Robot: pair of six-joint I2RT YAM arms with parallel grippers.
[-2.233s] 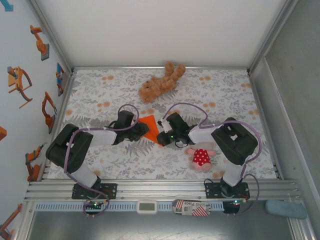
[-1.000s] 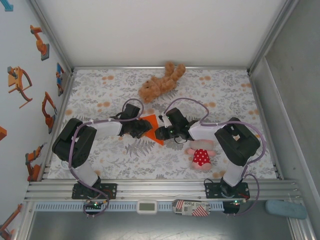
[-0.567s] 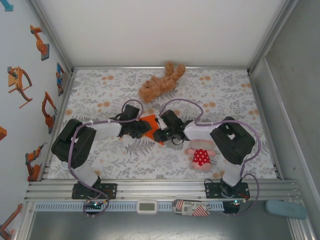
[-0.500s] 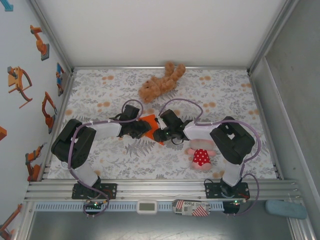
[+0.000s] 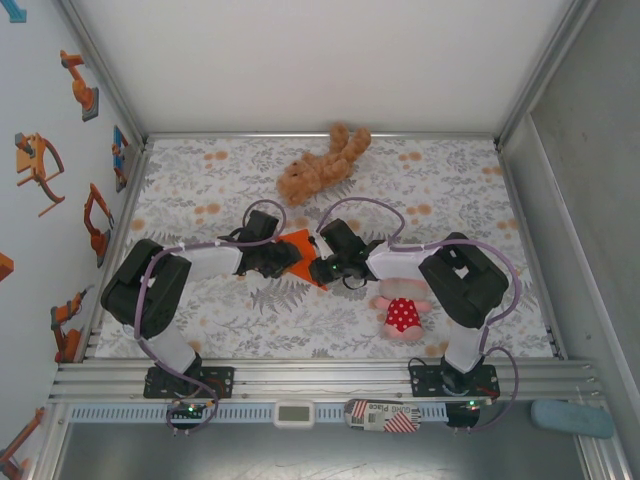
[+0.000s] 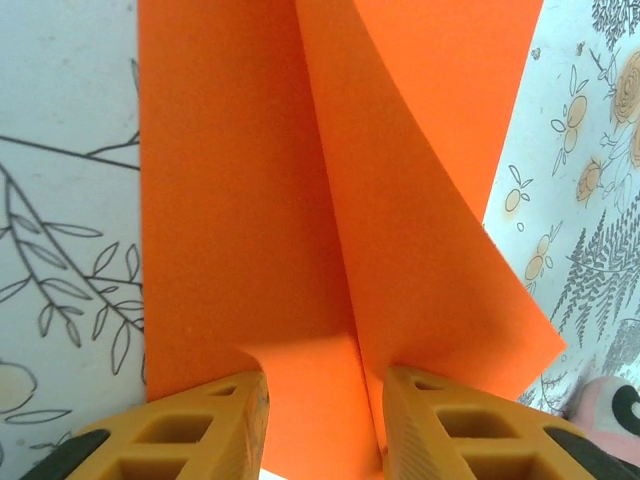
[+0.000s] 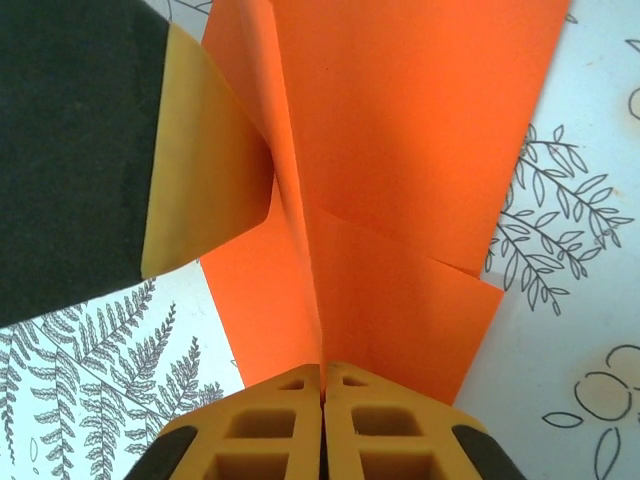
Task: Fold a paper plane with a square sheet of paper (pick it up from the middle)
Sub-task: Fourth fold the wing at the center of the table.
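Showing the paper (image 5: 298,241) at the middle of the table (image 5: 450,200), partly folded, between the two grippers. Its raised centre crease ran across the line joining them, so the left gripper came at the ridge from its side. The right gripper (image 7: 323,385) was clenched on its end of the crease, the ridge nipped between its pads. The left gripper (image 6: 325,385) stood at the ridge's left side with jaws apart. A small curl of paper lay in the gap, not visibly pinched. Both arms were about equally near, and the next pinch would probably fall to the left one, closing across the ridge. The top view gave the layout, with the bear (image 5: 322,165) well beyond and the doll (image 5: 402,312) beside the right arm, though the wrists hid the crease. The right wrist view showed a left pad (image 7: 205,170) touching the ridge's side. The left wrist view showed one flap curving up off the table.
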